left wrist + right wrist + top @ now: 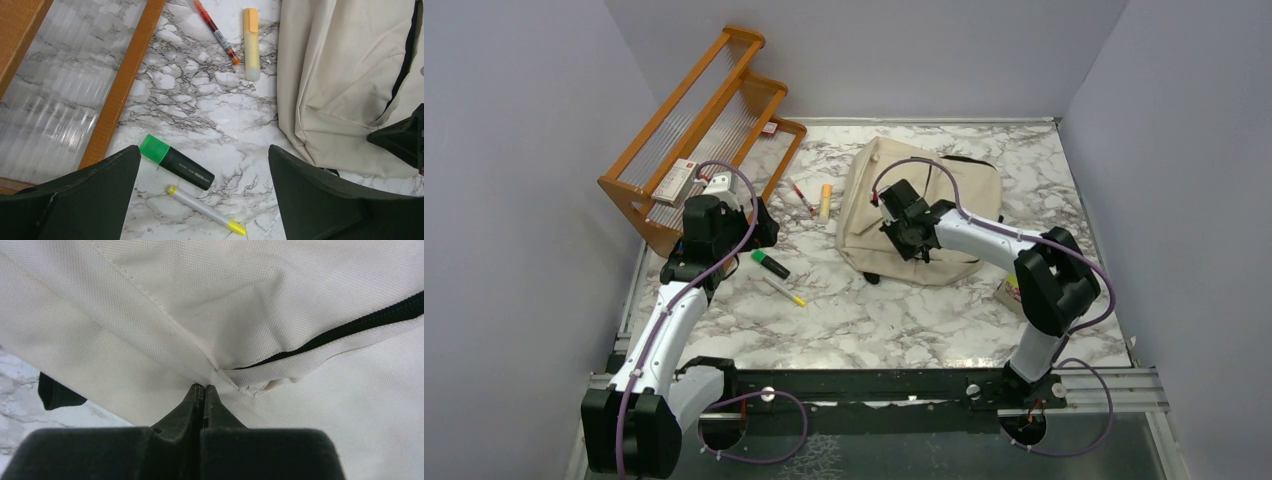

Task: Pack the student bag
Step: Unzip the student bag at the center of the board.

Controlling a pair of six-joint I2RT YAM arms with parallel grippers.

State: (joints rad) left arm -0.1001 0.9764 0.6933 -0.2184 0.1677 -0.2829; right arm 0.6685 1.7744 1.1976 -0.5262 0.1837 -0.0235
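Right wrist view: right end effector (203, 390) clenched, tips against student bag (280, 305) seam beside zipper (350, 327) | left end effector (202, 150) released over green-capped marker (176, 162) | student bag lies on tabletop (874, 320), far centre-right.

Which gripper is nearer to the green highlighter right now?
Left. The left gripper hangs open well above the green highlighter; the right gripper is off to the side, shut, pressed against the student bag by its zipper.
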